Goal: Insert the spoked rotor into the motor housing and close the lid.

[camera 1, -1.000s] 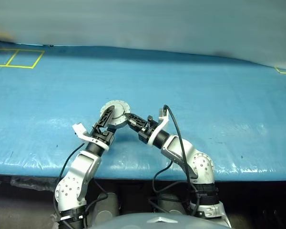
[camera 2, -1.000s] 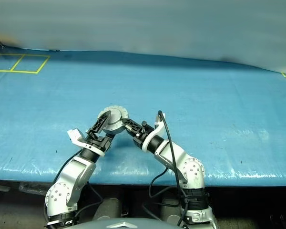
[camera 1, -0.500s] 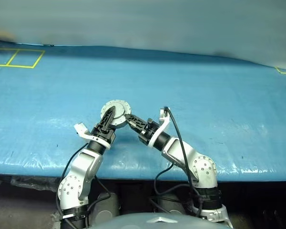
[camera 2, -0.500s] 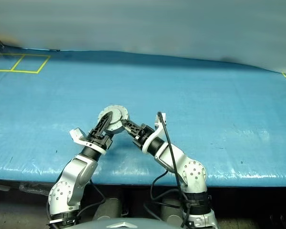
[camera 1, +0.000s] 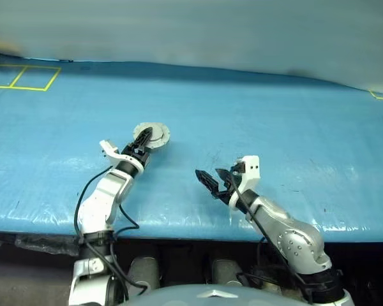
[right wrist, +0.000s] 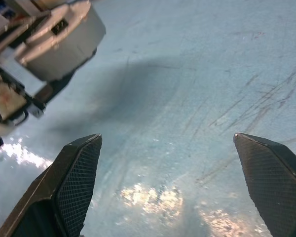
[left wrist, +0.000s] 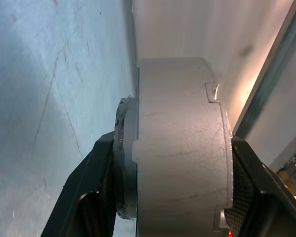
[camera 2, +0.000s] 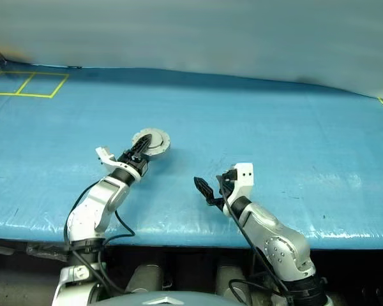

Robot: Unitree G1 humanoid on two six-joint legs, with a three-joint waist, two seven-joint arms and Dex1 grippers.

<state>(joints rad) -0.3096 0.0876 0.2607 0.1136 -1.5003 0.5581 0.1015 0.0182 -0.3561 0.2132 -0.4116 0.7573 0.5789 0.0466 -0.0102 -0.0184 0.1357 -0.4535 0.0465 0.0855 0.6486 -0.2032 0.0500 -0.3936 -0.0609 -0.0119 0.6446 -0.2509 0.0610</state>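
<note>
Having been carried away from the table's near edge since a second ago, the motor housing, lid apparently closed on it, now sitting farther out on the blue table, newly pinched by the left gripper. In the left wrist view, showing as a plain grey drum clamped edge-on between the two black fingers, the thinner lid flange pressed against one side; spoked rotor not visible, presumably shut inside. Holding the assembly by its two flat faces this way, likely to keep the lid seated while setting it down. Left arm reaching well forward, forearm stretched out low over the table, gripper pointing roughly level and away. Right gripper having let go and pulled back toward the near edge, now well apart from the housing, fingers spread wide over bare table, pinching nothing, forearm angled inward and slightly down.
</note>
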